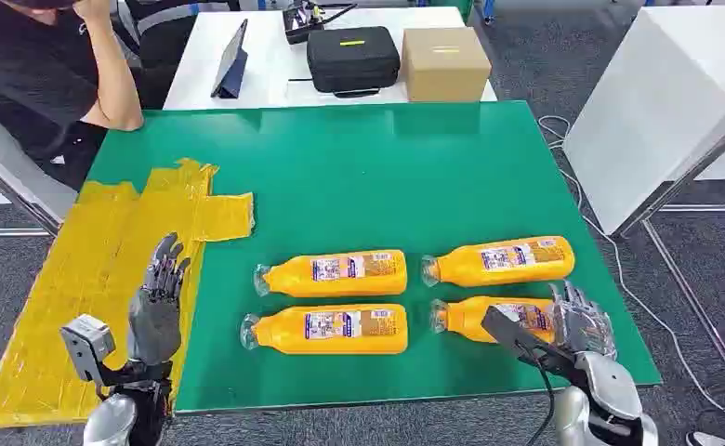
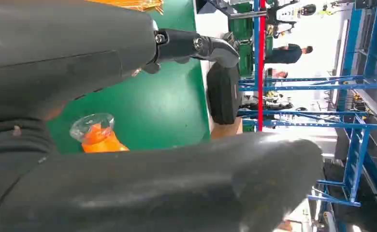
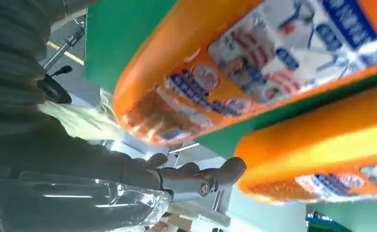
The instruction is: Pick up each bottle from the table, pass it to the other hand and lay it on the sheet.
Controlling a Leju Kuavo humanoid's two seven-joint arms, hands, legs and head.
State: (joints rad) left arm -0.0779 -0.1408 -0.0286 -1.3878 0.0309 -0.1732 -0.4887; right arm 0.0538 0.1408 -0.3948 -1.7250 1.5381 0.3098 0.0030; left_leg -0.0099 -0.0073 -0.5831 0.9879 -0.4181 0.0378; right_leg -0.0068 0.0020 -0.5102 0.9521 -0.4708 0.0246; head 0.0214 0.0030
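Four orange bottles lie on their sides on the green table (image 1: 387,167): far-left (image 1: 336,272), near-left (image 1: 326,330), far-right (image 1: 503,261) and near-right (image 1: 480,318). The yellow sheet (image 1: 89,269) covers the table's left end. My left hand (image 1: 157,297) is raised over the sheet's right edge with its fingers straight and apart, holding nothing. The left wrist view shows a bottle's clear cap (image 2: 94,129) beyond the thumb. My right hand (image 1: 577,321) hovers at the base end of the near-right bottle (image 3: 254,67), and its fingers (image 3: 201,179) are apart from it.
A person (image 1: 43,74) leans an elbow on the table's far left corner. A white table behind holds a tablet (image 1: 231,63), a black case (image 1: 352,58) and a cardboard box (image 1: 444,62). Another white table (image 1: 656,111) stands to the right. The table's right edge is close to my right hand.
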